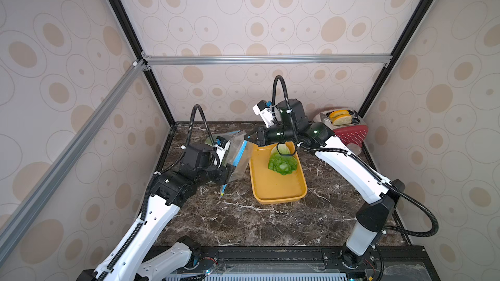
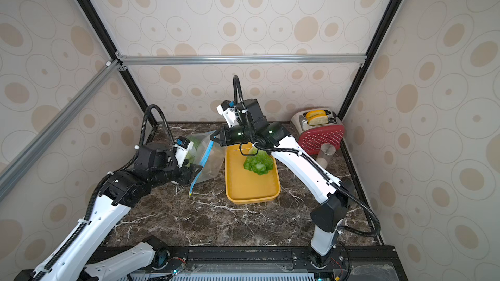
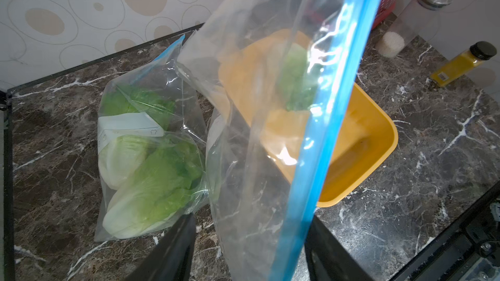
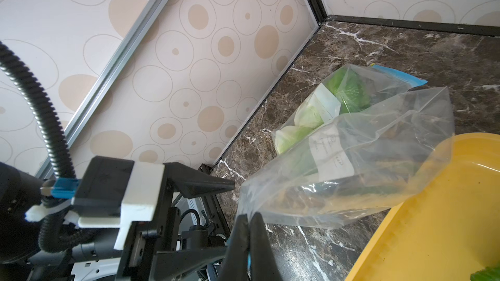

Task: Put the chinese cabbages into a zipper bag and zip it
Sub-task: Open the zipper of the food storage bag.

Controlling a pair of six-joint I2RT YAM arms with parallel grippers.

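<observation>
One chinese cabbage [image 1: 281, 163] [image 2: 258, 164] lies in the yellow tray [image 1: 278, 198]. Two more cabbages [image 3: 159, 185] [image 3: 138, 101] sit inside a clear bag [image 3: 151, 163] [image 4: 338, 98] lying at the back left. An empty clear zipper bag [image 3: 257, 158] [image 4: 351, 163] [image 2: 209, 163] with a blue zip strip [image 3: 324, 120] hangs between the arms. My right gripper [image 4: 247, 236] [image 1: 247, 137] is shut on its top corner. My left gripper [image 3: 251, 252] [image 1: 230, 170] stands open around the lower zip edge, with its fingers [image 3: 176, 247] on either side of the film.
A red toaster [image 1: 349, 131] with bread stands at the back right, with a glass jar [image 2: 326, 155] in front of it. A yellow bottle [image 3: 462, 63] stands near it. Patterned walls close the back and both sides of the marble table [image 1: 270, 225].
</observation>
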